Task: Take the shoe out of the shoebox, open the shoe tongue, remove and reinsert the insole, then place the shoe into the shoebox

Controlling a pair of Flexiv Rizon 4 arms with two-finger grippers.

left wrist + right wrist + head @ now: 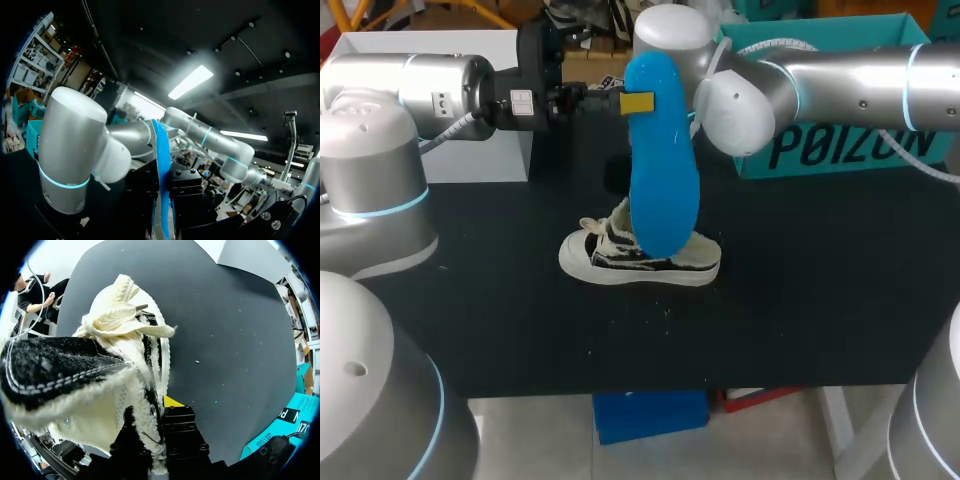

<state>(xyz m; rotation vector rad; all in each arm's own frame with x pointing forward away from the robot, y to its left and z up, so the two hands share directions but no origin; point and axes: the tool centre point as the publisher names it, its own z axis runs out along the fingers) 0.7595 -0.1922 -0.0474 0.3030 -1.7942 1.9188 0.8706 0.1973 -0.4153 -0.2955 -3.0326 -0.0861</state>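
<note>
The blue insole [661, 180] is being held upright over the shoe [618, 262] by the left end effector [634, 102], which is clenched on its upper end. The shoe is being kept on the black bench [820, 300], its side wall being grasped by the right end effector [156, 416]. The teal shoebox [845, 152] is standing behind.

Blue insole [662, 170] is out and up in the air, standing on end with the narrower end up, pinched near the top in my left gripper [634, 102]; its broad lower end hangs right in front of the shoe [620, 262]. That shoe, a black-and-cream sneaker with a white sole and fleecy lining, sits upright on the black table [820, 300], toe to my left. The teal shoebox [840, 160] stands at the far right, well apart from it.
</note>
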